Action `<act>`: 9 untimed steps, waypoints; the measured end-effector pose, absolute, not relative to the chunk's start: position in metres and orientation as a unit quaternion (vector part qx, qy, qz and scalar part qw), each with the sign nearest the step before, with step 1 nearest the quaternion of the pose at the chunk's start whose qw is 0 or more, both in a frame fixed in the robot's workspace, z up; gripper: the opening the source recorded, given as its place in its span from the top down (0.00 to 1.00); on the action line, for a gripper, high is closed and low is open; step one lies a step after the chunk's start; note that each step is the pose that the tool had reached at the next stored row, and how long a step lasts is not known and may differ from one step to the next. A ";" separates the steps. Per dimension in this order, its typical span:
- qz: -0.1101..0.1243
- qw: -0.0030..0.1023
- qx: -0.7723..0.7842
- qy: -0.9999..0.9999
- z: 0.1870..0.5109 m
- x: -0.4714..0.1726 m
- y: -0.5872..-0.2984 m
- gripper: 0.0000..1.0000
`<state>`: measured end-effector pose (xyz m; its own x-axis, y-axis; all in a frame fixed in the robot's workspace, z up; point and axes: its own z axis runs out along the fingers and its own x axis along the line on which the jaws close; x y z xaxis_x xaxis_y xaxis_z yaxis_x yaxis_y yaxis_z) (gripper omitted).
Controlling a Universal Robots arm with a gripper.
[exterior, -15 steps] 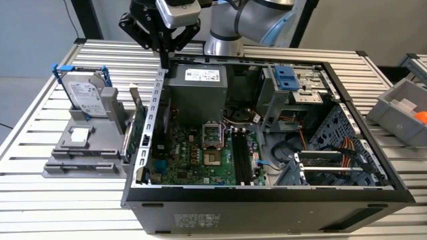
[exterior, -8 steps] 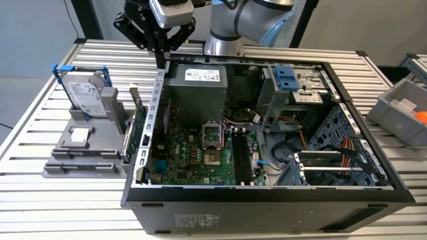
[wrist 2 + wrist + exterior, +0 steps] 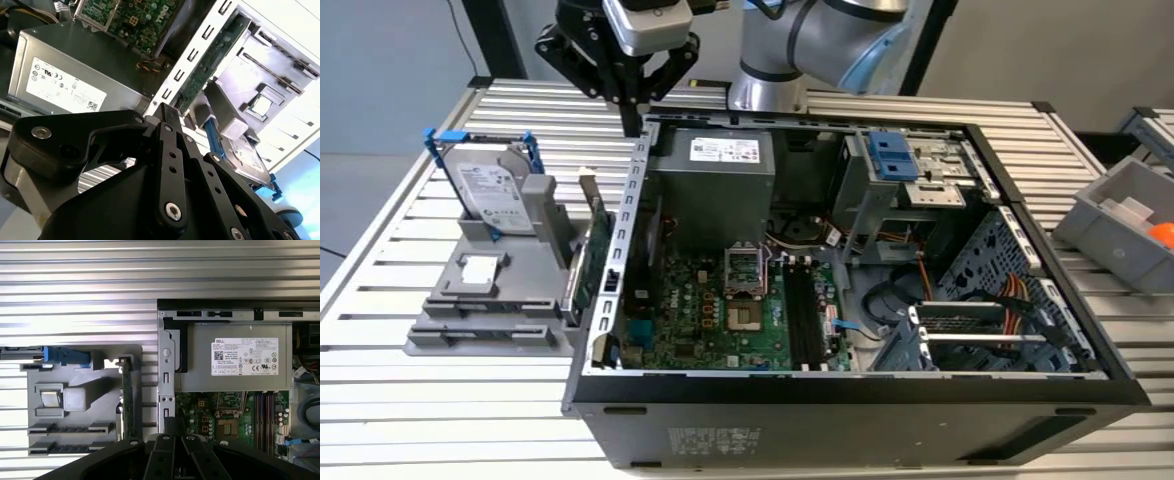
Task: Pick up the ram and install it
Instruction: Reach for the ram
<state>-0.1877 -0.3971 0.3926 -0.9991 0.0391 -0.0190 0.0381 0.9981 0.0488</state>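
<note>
Black gripper of mine hangs over the rear corner of the open computer case, fingers pressed together on nothing

Ram, as best I can tell, is the thin dark strip lying in a slot of the grey holder on the slatted table, outside the case and well apart from me; the motherboard's long black slots look bare, so I judge nothing of the job done. Trouble lies in the crowding: a green card stands just beside the holder and a hard drive stands upright at its far end, so a descent slightly off line could knock either or close on the wrong board. A thin stick pinched off-centre could tilt, clip the case wall, or jam crooked in a slot
</note>
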 end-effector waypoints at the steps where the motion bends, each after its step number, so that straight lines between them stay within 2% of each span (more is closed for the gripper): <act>1: 0.024 0.010 0.019 0.999 0.393 -0.190 -0.397 1.00; 9: 0.024 0.010 0.018 0.999 0.393 -0.199 -0.397 1.00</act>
